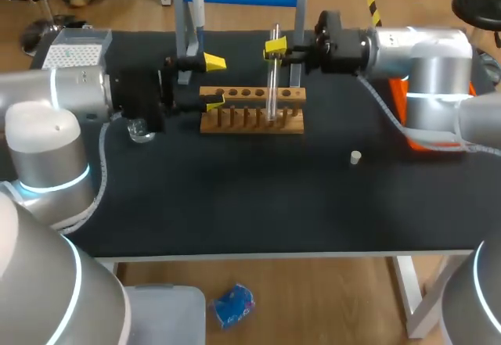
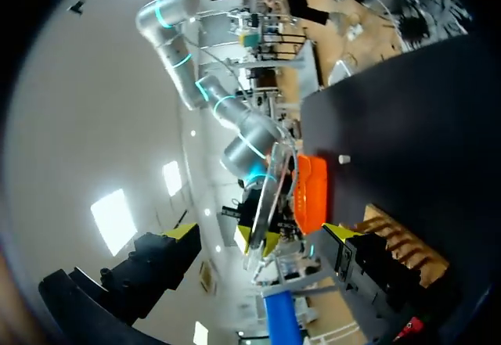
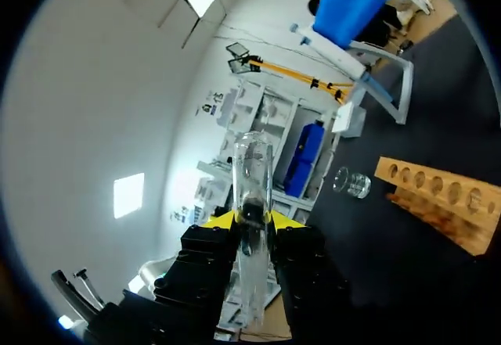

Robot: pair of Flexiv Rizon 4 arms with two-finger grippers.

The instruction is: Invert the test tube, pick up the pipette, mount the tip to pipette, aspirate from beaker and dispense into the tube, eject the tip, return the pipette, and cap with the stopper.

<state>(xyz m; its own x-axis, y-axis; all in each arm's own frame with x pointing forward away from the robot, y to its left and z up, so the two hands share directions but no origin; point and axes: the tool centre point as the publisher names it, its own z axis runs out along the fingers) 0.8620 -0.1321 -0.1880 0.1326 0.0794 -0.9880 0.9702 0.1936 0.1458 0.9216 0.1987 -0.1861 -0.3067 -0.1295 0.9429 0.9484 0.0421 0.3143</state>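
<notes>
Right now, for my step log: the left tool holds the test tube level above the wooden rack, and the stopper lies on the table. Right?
Wrong arm: the right tool holds the test tube, as the head view shows. The tube is level above the wooden rack, and the stopper lies on the table.

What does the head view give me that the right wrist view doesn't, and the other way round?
Head view only: the white stopper lying right of the wooden rack, and the left gripper, open, at the rack's left end. Right wrist view only: both yellow fingertips pressed against the test tube from opposite sides. Both: the tube in the right gripper, the rack and the beaker.
</notes>
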